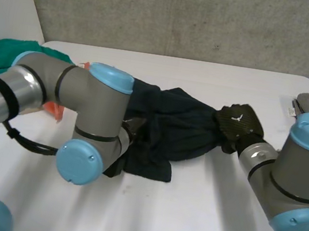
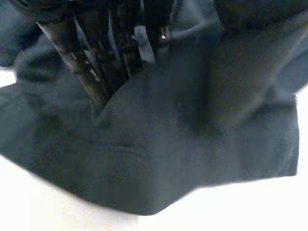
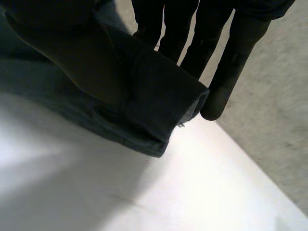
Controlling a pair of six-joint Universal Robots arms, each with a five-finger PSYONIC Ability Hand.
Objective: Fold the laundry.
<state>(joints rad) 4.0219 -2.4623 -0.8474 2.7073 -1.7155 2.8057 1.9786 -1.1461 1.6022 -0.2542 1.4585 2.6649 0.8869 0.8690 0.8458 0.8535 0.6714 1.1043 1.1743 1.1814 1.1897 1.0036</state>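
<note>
Head view: dark garment (image 1: pixel 170 124) lies bunched on the worktop (image 1: pixel 186 213). The right hand (image 1: pixel 239 125) pinches its right end. The left arm (image 1: pixel 90 117) covers its left part, where the left hand (image 2: pixel 91 62) sinks into folds, grip impossible to tell. Left of the garment sit a green cloth (image 1: pixel 0 55) and an orange item (image 1: pixel 55 109).

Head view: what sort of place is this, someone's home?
Likely a robotics lab, not a home: a bare concrete wall, a plain white table, and a robot's left arm and right arm at a dark garment.
</note>
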